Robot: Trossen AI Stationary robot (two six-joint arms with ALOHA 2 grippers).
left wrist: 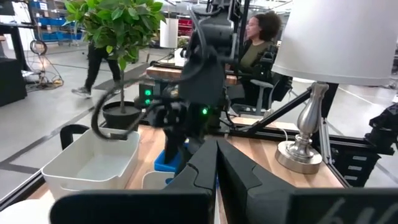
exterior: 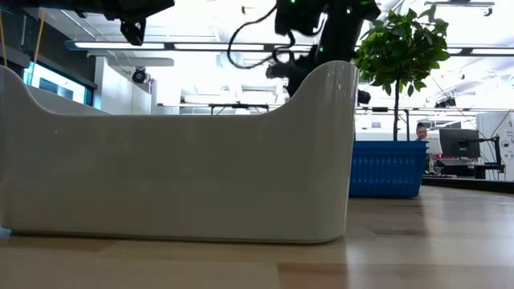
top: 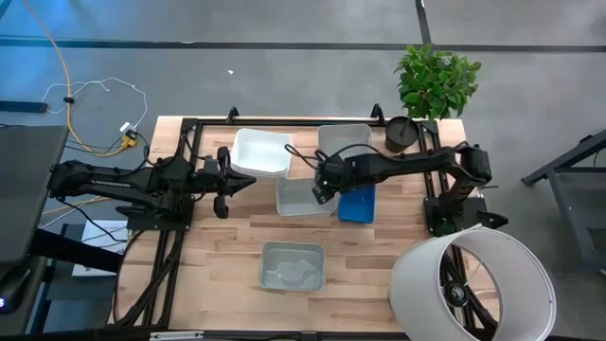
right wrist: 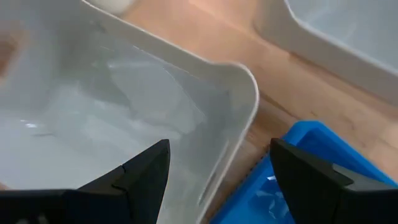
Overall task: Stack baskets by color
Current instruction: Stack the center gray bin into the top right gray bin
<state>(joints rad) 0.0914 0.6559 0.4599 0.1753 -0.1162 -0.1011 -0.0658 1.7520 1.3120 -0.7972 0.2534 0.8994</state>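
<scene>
A grey basket (top: 301, 197) rests on its base at the table's middle, with a blue basket (top: 358, 203) close on its right side. My right gripper (right wrist: 217, 180) hangs open above them, pointing steeply down. One finger (right wrist: 146, 174) is over the grey basket's inside and the other (right wrist: 305, 177) over the blue basket (right wrist: 292, 155), with the grey basket's right wall (right wrist: 239, 124) between them. A stack of white baskets (top: 260, 152) (top: 344, 142) and a grey basket sit farther back, and another grey basket (top: 292, 266) sits near the front edge. My left gripper (top: 224, 185) waits shut at the left, held level.
A large white lampshade (top: 473, 284) lies at the near right corner. A black pot (top: 402, 134) stands at the far right, and a green plant (top: 436, 80) grows in it. Bare wood lies to the near left. People show in the room beyond (left wrist: 258, 43).
</scene>
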